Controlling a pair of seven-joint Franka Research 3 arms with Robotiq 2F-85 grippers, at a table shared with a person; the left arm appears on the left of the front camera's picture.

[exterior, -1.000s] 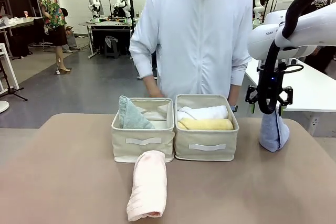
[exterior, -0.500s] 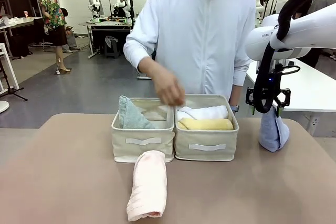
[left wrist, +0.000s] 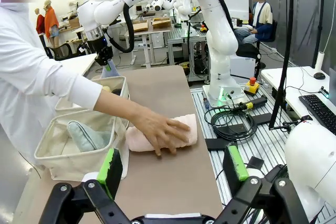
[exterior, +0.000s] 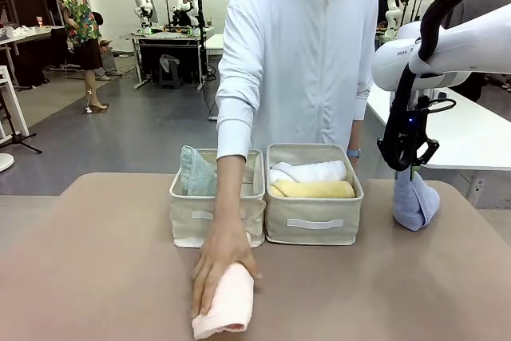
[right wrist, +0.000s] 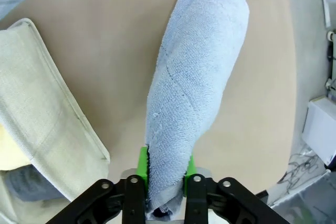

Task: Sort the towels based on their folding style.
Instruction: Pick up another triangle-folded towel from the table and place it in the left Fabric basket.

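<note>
Fingers of right gripper (exterior: 407, 167) pinch narrow top of light-blue cone towel (exterior: 415, 204), which stands on table, right of right bin (exterior: 313, 227). Left gripper (left wrist: 176, 163) wide apart, empty. Best: lift above rims, cross to left bin (exterior: 185, 225) holding green cone (exterior: 194, 173), stay clear of person's arm (exterior: 233, 173) reaching to pink roll (exterior: 231, 305).

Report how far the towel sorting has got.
Done: the sage-green cone sits in the left bin; the white roll and yellow roll lie in the right bin. In hand: the right gripper is shut on the light-blue cone. Left: the pink roll on the table, under the person's hand.
</note>
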